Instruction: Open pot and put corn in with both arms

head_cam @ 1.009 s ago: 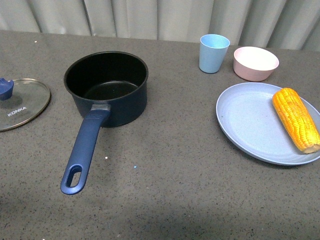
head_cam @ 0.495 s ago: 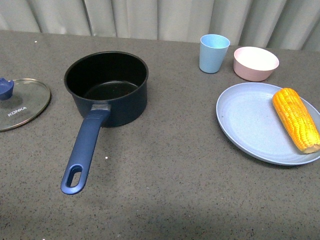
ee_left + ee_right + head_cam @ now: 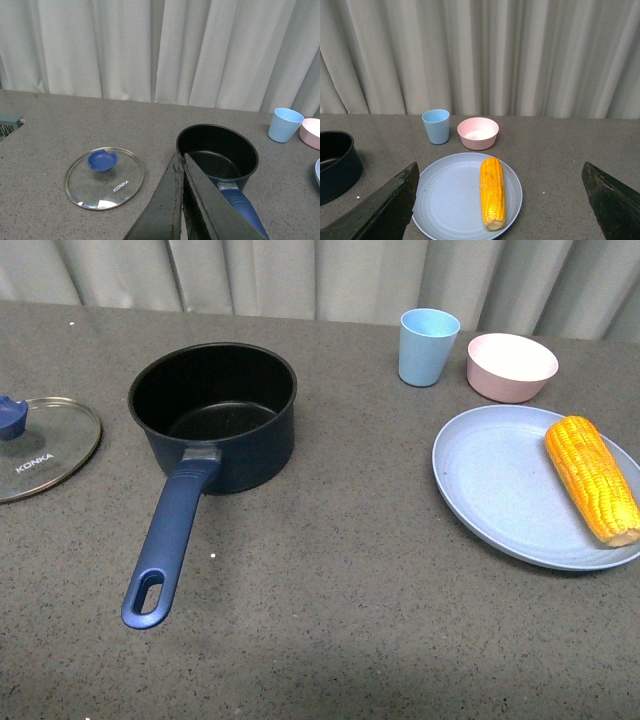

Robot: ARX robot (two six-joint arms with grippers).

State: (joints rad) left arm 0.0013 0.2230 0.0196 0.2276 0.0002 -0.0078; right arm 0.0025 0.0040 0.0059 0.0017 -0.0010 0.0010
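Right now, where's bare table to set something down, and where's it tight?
Widest bare stretch: between the pot and the plate, running to the near edge. Smaller gap between lid and pot. Crowded: far right, where cup, bowl and plate cluster.

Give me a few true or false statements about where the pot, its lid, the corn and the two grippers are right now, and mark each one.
1. The lid lies on the table beside the pot, not on it. True.
2. The corn is inside the pot. False: it lies on the blue plate.
3. The left gripper is shut and holds nothing. True.
4. The right gripper grips the corn. False: its jaws stand wide open, clear of the corn.
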